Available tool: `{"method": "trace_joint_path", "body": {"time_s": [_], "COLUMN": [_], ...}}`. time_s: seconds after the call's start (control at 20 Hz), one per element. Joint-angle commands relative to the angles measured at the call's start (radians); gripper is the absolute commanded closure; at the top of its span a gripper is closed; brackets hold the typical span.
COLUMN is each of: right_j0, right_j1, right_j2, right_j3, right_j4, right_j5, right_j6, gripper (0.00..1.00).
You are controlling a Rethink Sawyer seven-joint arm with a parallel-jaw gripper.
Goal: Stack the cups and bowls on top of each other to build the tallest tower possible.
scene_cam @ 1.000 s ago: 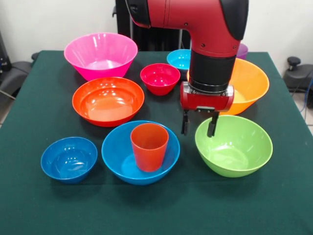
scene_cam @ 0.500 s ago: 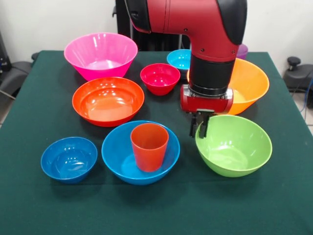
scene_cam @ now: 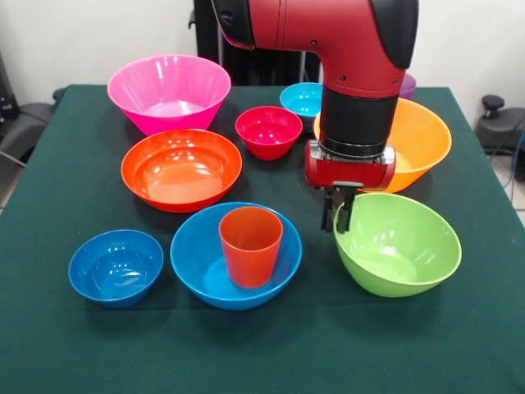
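My gripper is shut on the near-left rim of the lime green bowl, which is tilted and slightly raised on that side. The orange-red cup stands upright inside the sky-blue bowl at the front centre. The red-orange bowl sits behind them and the orange bowl is behind the green one, partly hidden by my arm. The purple cup shows only as a sliver behind the arm.
The pink bowl is at the back left. The magenta-red bowl and cyan bowl are at the back centre. The dark blue bowl sits at the front left. All rest on the green cloth table.
The gripper was open over the green bowl's left rim, then closed on it. The bowl has now tipped and shifted slightly to the right.
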Motion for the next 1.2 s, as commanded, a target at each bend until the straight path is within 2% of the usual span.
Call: {"method": "trace_joint_path", "body": {"time_s": [0.05,0.25,0.55,1.2], "right_j0": [0.016,0.06,0.094,0.099], "right_j1": [-0.014,-0.101,-0.19,-0.237], "right_j2": [0.059,0.01,-0.029,-0.027], "right_j3": [0.057,0.086,0.113,0.132], "right_j4": [0.018,0.032,0.052,0.083], "right_j5": [0.012,0.07,0.138,0.14], "right_j6": [0.136,0.159,0.158,0.138], "gripper": [1.0,1.0,1.0,1.0]}}
